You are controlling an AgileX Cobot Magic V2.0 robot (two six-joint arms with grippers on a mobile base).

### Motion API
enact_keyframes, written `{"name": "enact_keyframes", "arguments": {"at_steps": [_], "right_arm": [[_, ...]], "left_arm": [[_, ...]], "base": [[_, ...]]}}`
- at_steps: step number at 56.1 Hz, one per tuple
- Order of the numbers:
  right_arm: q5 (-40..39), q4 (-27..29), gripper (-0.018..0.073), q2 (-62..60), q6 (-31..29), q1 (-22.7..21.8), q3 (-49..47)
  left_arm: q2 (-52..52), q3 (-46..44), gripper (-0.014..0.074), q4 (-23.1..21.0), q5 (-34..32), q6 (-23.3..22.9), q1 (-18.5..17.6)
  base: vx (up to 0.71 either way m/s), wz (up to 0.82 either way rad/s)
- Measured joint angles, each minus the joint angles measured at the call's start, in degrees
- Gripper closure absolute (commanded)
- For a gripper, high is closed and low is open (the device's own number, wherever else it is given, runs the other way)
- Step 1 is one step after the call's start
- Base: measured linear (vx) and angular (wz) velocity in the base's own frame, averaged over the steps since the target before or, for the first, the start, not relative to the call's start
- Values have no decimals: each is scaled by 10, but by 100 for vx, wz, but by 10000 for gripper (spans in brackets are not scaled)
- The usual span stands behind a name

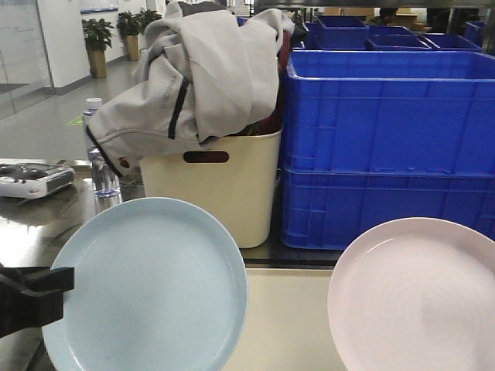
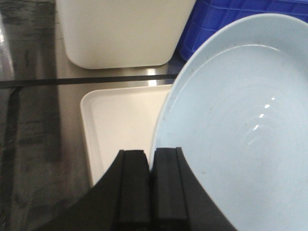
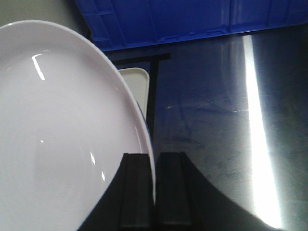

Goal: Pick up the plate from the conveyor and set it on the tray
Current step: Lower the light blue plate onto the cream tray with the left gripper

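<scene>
Two rim grips: left gripper (image 2: pixel 150 156), blue plate (image 2: pixel 240 134); right gripper (image 3: pixel 155 159), pink plate (image 3: pixel 57 134).

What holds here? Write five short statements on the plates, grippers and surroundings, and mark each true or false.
1. The left gripper is shut on the rim of a light blue plate. True.
2. The right gripper holds a green bowl. False: it is shut on the rim of a pale pink plate.
3. The light blue plate lies flat on the tray. False: the gripper holds it tilted over the tray.
4. A grey jacket is draped over the cream bin. True.
5. The crates beside the bin are red. False: they are blue.
</scene>
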Motion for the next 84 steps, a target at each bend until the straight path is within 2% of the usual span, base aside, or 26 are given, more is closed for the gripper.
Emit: {"name": "enact_keyframes", "arguments": {"at_steps": [48,66,77,84], "right_arm": [[-13,1,569,0,0,0,0],[-26,33,569,31,0,0,0],[-63,77,569,42,0,0,0],[-69,84,569,42,0,0,0]], "left_arm": [[0,0,602,1,0,0,0],[4,0,602,-1,-2,0,0],[82,0,602,-7,-41,0,0],[159,0,602,-35,-81,0,0]], "base": [[1,-5],[0,0],[0,0],[0,0]]}}
